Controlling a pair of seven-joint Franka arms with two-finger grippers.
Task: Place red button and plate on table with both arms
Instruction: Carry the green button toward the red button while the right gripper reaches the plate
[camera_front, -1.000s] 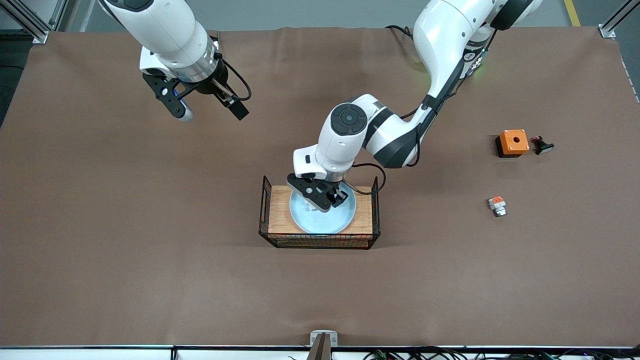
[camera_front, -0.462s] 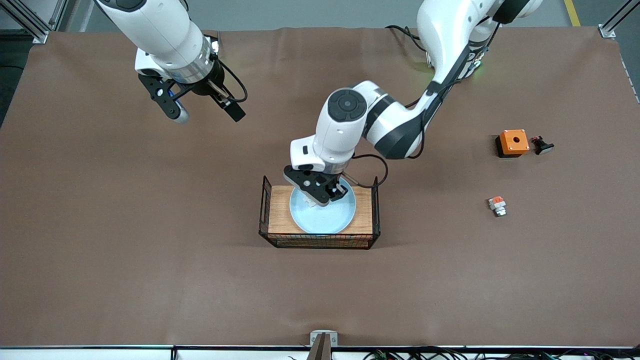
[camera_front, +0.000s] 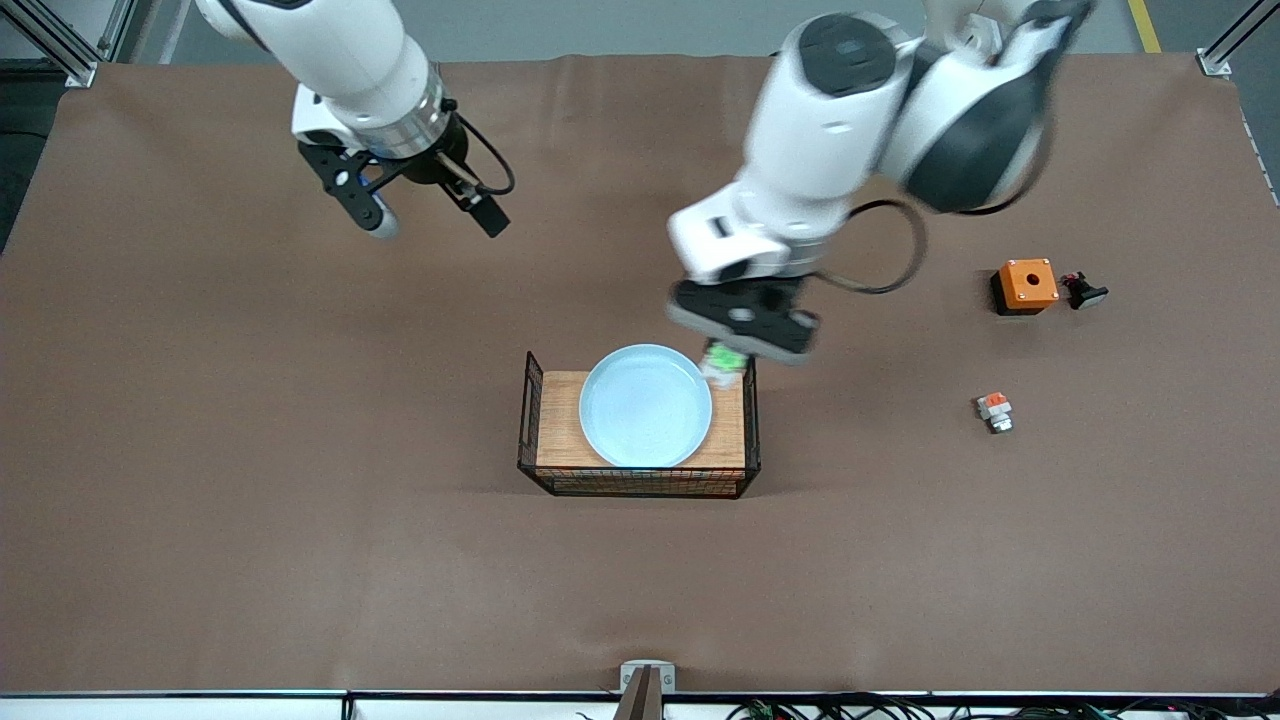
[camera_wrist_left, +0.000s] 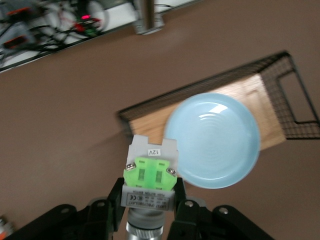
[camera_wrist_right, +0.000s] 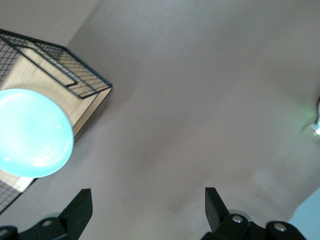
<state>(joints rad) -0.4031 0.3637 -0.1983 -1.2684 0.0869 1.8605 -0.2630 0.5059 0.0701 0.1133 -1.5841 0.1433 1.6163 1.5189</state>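
Observation:
My left gripper (camera_front: 728, 360) is shut on the green button (camera_front: 726, 358), a small white-and-silver block with a bright green top, and holds it in the air over the corner of the wire-framed board toward the left arm's end. In the left wrist view the button (camera_wrist_left: 149, 181) sits between my black fingers (camera_wrist_left: 114, 200). The pale blue plate (camera_front: 645, 406) lies on the wooden board and also shows in the left wrist view (camera_wrist_left: 212, 140) and the right wrist view (camera_wrist_right: 32, 132). My right gripper (camera_front: 430, 215) is open and empty, up over bare table (camera_front: 250, 420).
The wooden board in a black wire frame (camera_front: 640, 480) stands mid-table. Toward the left arm's end lie an orange-red-topped button block (camera_front: 994, 410), an orange box with a hole (camera_front: 1026, 284) and a small black part (camera_front: 1084, 291).
My left gripper has risen out of the plate with the green-topped button and moved toward the left arm's end. The right gripper has shifted slightly.

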